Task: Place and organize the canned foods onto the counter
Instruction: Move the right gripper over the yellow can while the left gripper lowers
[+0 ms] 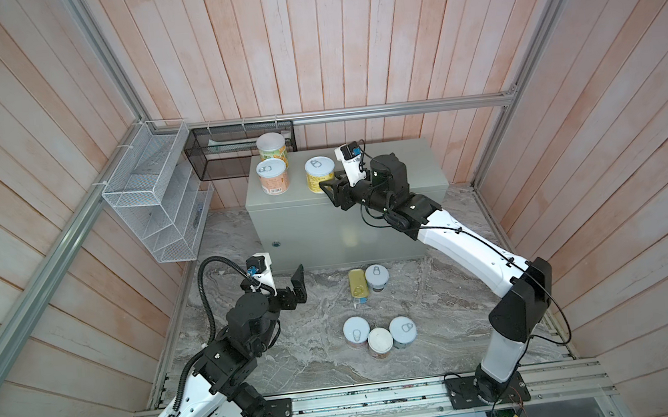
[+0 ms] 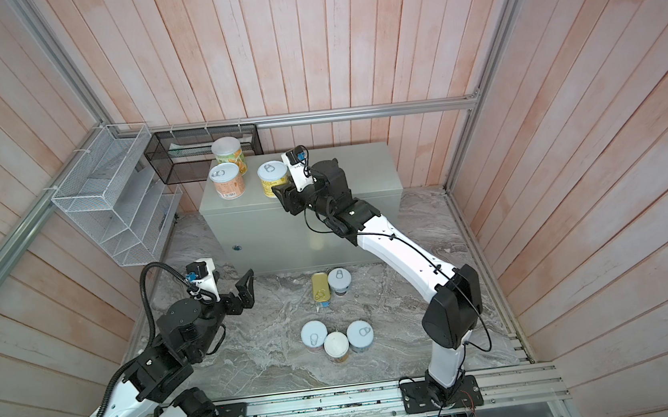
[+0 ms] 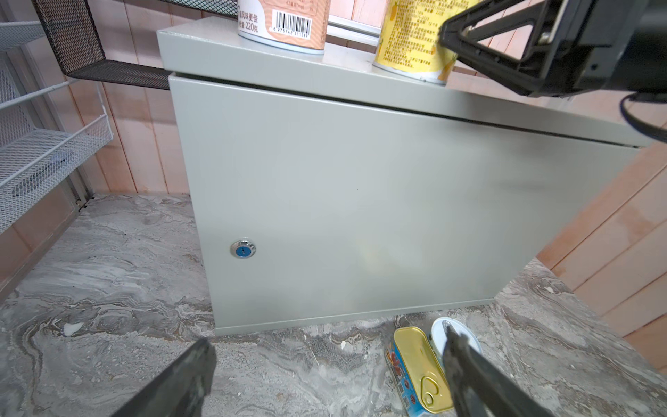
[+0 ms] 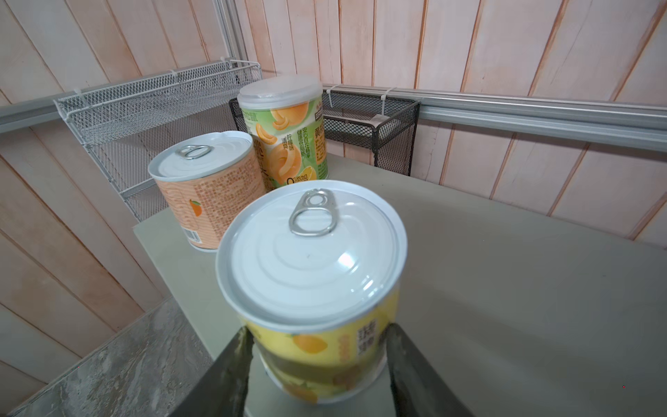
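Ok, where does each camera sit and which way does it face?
Top views: high above the arms' bases, looking down on the counter; both arms show.
Left wrist: well above the stone floor, facing the counter's front; the open left gripper shows.
Right wrist: above the counter top, facing the yellow can gripped by the right gripper.
Shared: both wrist views show the yellow can.

Robot test cell (aluminium frame (image 1: 356, 113), plank walls (image 1: 307, 32))
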